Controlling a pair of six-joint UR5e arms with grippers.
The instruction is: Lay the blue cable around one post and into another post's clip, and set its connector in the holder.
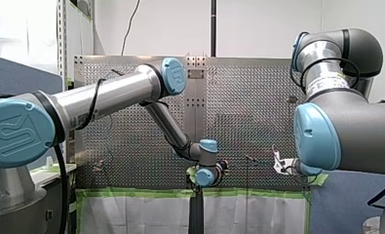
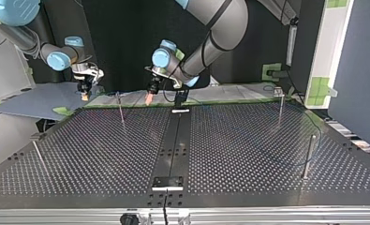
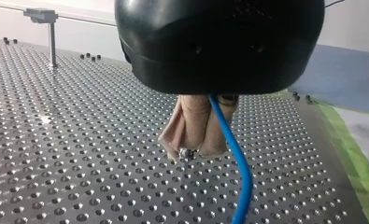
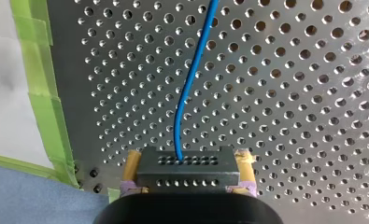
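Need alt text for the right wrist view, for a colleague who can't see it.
My right gripper clamps a black connector between yellow pads, and the blue cable leads out of it, ahead across the perforated table. Green tape lines the table's edge beside the gripper.

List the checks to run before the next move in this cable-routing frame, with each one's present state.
1. My left pincer shut on the thin blue cable: ok.
2. My right pincer gripping the black rectangular connector: ok.
3. Cable leaves the connector without a kink: ok, only a gentle curve.
4. Cable laid around a thin metal post: cannot tell, too fine to trace in the top view.
5. Connector delivered: not ok, it sits in my right pincer.
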